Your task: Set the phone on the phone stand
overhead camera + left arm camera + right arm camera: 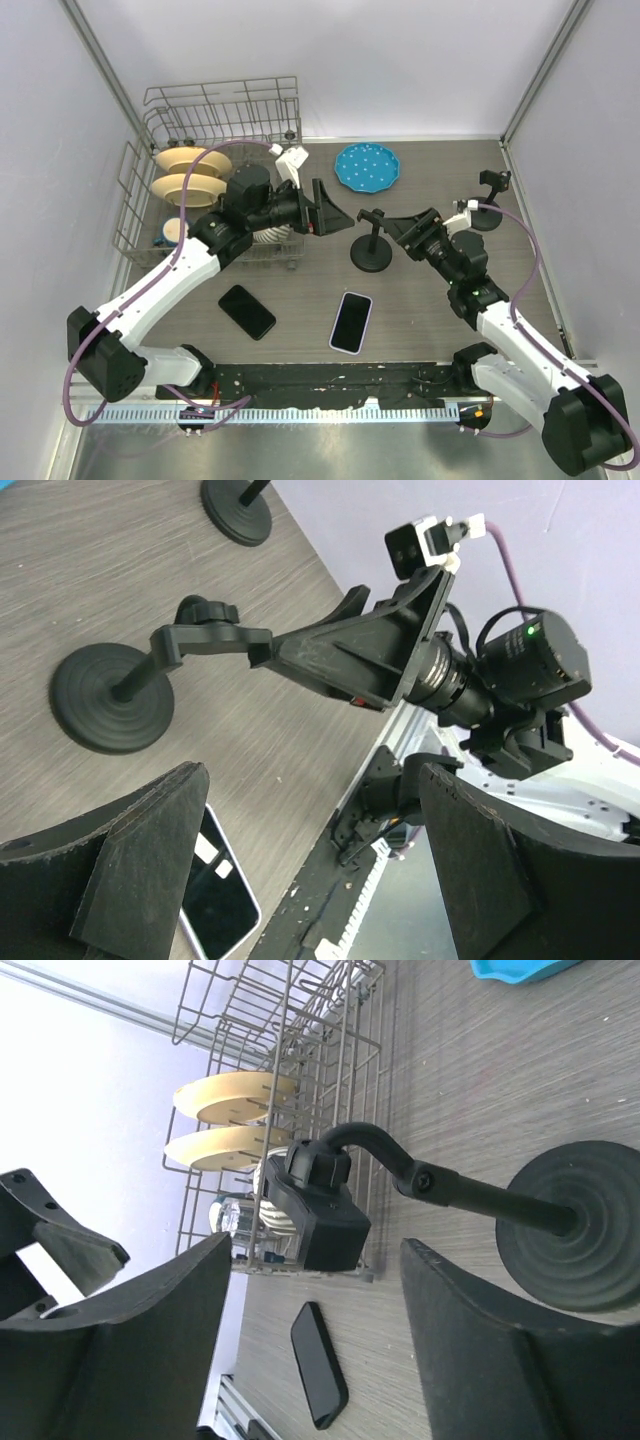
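Note:
A black phone stand (371, 245) with a round base and a clamp head stands mid-table. It also shows in the left wrist view (112, 698) and the right wrist view (318, 1205). A phone in a white case (351, 321) lies flat, screen up, in front of it; its corner shows in the left wrist view (215, 890). A black phone (247, 311) lies to its left and also shows in the right wrist view (320, 1365). My left gripper (335, 210) is open and empty, just left of the stand. My right gripper (405, 228) is open and empty, just right of it.
A wire dish rack (215, 110) with cream plates (190, 172) stands at the back left. A blue plate (367, 166) lies at the back. A second black stand (489, 205) stands at the right. A black strip (330, 378) runs along the near edge.

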`<state>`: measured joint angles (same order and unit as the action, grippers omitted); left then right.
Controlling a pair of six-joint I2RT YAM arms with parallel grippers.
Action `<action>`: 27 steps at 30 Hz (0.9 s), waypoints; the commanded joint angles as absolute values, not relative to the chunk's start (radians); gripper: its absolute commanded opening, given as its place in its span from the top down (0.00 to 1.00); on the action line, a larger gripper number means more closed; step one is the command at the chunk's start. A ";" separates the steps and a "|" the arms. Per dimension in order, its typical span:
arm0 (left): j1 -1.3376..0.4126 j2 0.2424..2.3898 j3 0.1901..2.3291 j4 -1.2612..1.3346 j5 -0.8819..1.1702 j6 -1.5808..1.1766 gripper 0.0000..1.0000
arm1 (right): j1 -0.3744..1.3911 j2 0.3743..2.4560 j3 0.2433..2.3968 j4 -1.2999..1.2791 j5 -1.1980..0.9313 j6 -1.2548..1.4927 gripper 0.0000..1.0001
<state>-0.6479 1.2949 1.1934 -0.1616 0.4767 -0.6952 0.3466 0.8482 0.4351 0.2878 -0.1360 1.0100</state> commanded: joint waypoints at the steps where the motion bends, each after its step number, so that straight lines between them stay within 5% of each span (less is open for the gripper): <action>1: -0.629 1.256 1.151 -0.118 0.480 -0.644 0.10 | 0.330 0.906 0.468 0.454 -0.192 1.069 0.37; 12: -0.630 1.255 1.120 -0.141 0.523 -0.589 0.10 | 0.301 0.999 0.365 0.709 -0.205 1.152 0.60; 22: -0.644 1.256 1.121 -0.135 0.552 -0.589 0.10 | 0.190 1.066 0.342 0.828 -0.440 1.187 0.99; 27: -0.647 1.262 1.121 -0.141 0.545 -0.586 0.10 | 0.163 1.193 0.333 1.024 -0.613 1.273 0.99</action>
<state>-0.6415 1.2633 1.1038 -0.1654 0.5251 -0.6010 0.1776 1.1221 0.3290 0.8089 -0.4427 1.2079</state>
